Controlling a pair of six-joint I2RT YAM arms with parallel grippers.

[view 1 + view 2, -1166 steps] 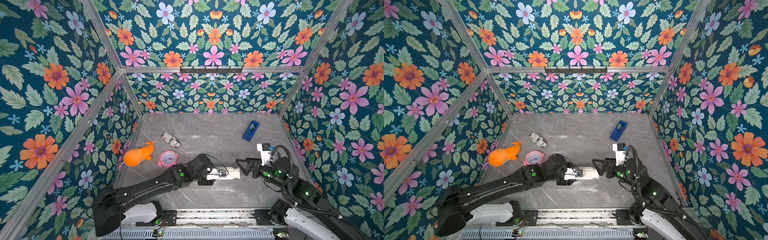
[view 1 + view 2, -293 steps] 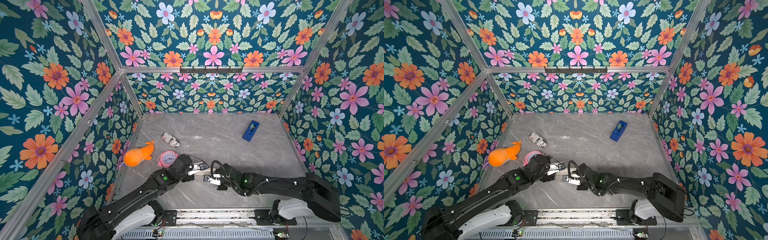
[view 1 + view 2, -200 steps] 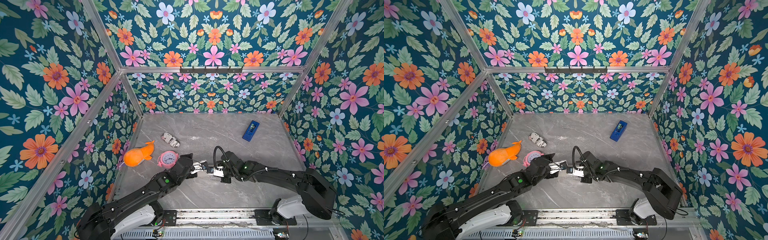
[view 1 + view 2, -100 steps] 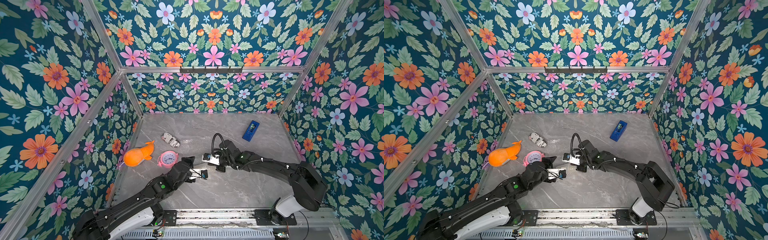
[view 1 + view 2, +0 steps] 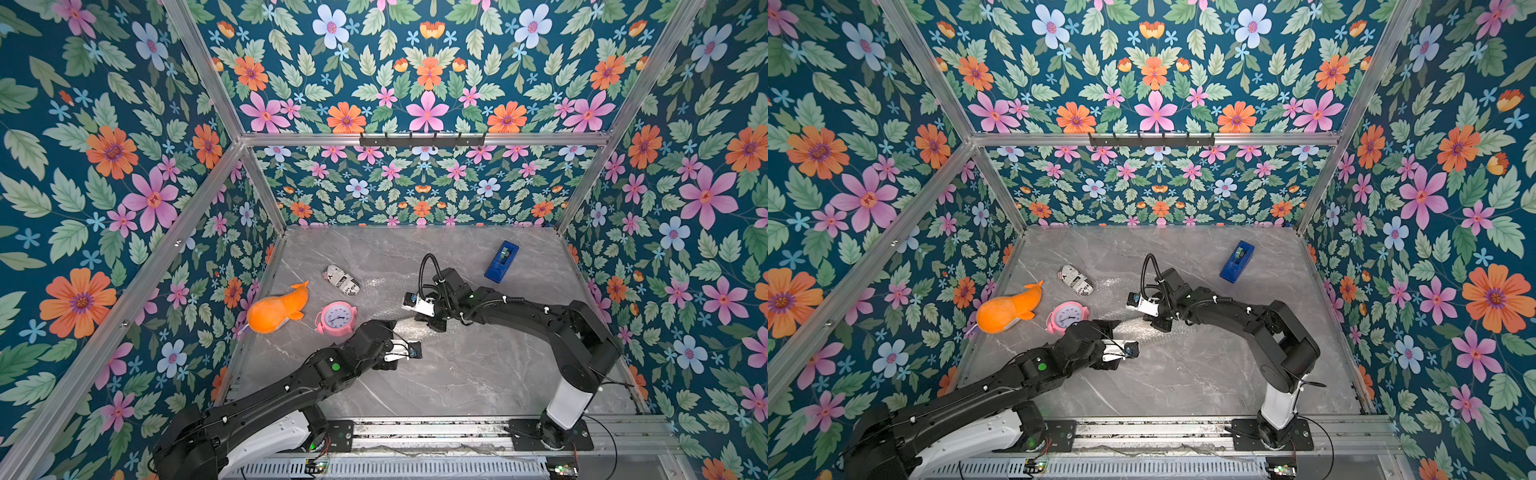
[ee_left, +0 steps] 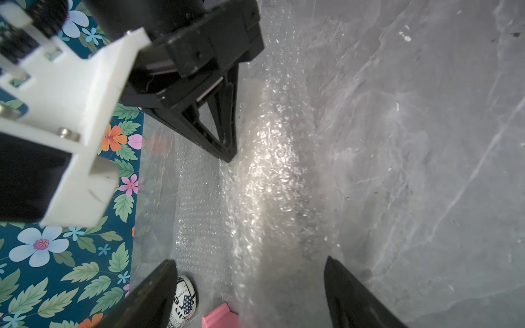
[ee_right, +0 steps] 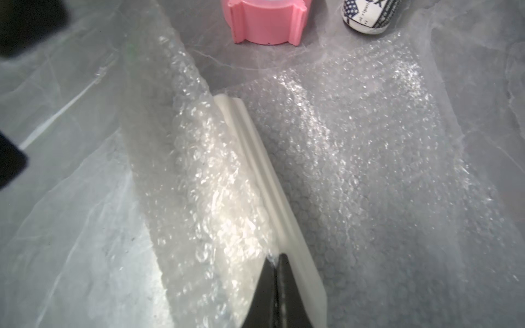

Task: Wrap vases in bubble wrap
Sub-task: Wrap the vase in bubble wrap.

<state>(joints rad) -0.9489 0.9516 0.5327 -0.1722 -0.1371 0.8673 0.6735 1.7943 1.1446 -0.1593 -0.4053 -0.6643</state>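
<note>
The bubble wrap (image 5: 409, 328) (image 5: 1136, 326) lies crumpled in the middle of the table, and part of it is folded up over the vase. The vase (image 7: 255, 159) lies on its side under that fold. It shows in the right wrist view as a cream ribbed strip along the fold's edge. My right gripper (image 7: 275, 257) (image 5: 432, 326) is shut on the edge of the wrap, right against the vase. My left gripper (image 6: 250, 272) (image 5: 390, 326) is open at the other end of the bundle. Its fingers (image 6: 159, 284) stand wide apart on either side of the wrap without touching it.
A pink alarm clock (image 5: 337, 318) and a newspaper-print cylinder (image 5: 341, 280) sit just left of the wrap, close to my left gripper. An orange plush whale (image 5: 276, 309) lies by the left wall. A blue tape dispenser (image 5: 501, 262) stands at the back right.
My right gripper has carried the wrap's edge from the front-middle toward the back, folding it over the vase. My left arm has drawn back slightly toward the left, jaws still apart.
</note>
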